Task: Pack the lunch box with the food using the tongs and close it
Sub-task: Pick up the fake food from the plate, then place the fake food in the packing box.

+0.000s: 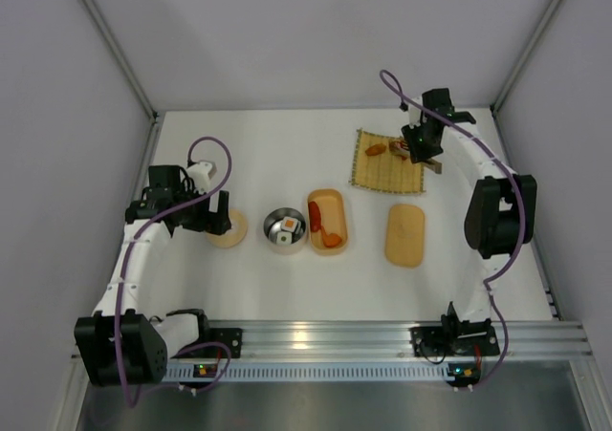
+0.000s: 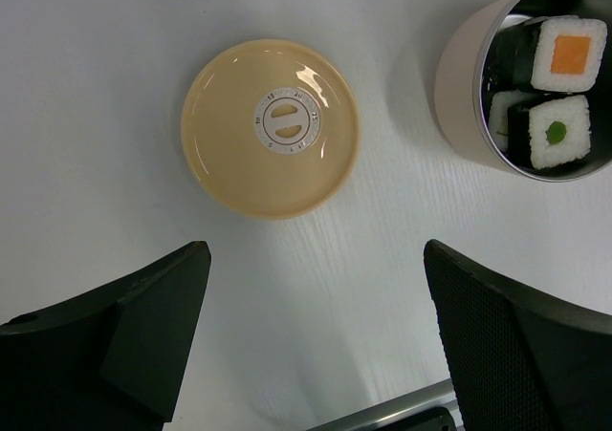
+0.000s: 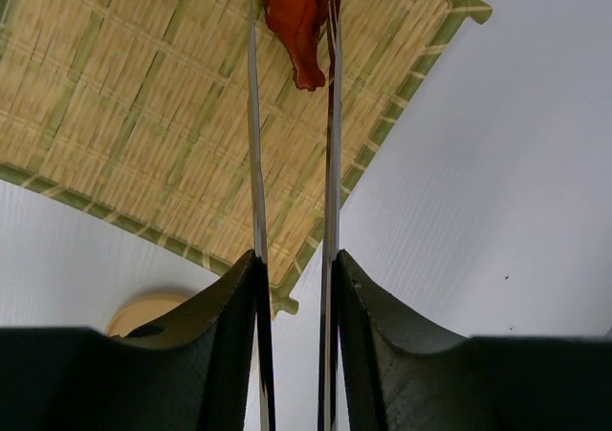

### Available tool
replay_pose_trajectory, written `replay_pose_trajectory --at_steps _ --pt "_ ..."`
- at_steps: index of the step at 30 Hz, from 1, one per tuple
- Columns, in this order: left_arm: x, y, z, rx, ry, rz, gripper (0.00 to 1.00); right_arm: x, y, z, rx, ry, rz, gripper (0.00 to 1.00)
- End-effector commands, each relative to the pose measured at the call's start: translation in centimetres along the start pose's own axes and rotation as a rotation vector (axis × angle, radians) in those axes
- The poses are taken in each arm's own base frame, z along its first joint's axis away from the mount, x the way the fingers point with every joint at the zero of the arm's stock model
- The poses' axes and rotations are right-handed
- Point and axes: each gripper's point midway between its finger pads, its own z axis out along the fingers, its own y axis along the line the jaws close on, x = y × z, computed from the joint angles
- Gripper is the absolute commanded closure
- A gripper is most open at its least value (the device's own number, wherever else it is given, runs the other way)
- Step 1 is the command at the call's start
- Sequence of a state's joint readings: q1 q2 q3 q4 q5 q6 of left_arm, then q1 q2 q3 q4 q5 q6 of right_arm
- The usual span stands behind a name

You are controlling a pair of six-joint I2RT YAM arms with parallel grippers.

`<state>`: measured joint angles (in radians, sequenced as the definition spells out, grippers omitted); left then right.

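Orange-tan lunch box (image 1: 330, 201) sits open on the white surface (image 1: 268, 154), holding orange food pieces (image 1: 331, 238); its lid (image 1: 404, 234) lies apart to the right, and a steel bowl (image 1: 269, 230) stands just beside it on the left.

Left wrist: the bowl holds sushi rolls (image 2: 569, 53); the left tool (image 2: 316, 269) gapes wide, empty, near a round tan lid (image 2: 270, 128).

Right wrist: the right tool (image 3: 296, 278) pinches the tongs (image 3: 255, 144), which grip a shrimp piece (image 3: 301, 15) over a bamboo mat (image 3: 124, 116).

We look down on a round tan lid (image 2: 270, 127) lying flat on the white table (image 2: 96, 87). At upper right, a metal tin (image 2: 459, 87) holds sushi rolls (image 2: 564, 58). Our left end effector (image 2: 314, 259) gapes wide.
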<state>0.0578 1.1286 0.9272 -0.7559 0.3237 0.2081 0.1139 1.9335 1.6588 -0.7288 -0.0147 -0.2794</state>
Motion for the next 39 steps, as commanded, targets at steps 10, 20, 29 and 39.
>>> replay_pose_trajectory --at_steps 10,20,29,39 --pt "-1.2 0.0 -0.2 0.002 -0.055 0.015 0.02 -2.2 2.3 -8.1 -0.075 -0.184 0.012 0.86" --pt "-1.4 0.0 -1.1 -0.015 -0.07 0.023 0.02 -0.4 12.9 -13.1 -0.252 -0.243 -0.087 0.93" --pt "-1.3 0.1 -1.3 -0.021 -0.067 0.027 0.02 0.6 18.4 -12.1 -0.335 -0.185 -0.176 0.92" --pt "-1.2 0.3 -1.0 -0.025 -0.063 0.034 0.02 2.4 21.0 -10.5 -0.387 -0.113 -0.192 0.91"
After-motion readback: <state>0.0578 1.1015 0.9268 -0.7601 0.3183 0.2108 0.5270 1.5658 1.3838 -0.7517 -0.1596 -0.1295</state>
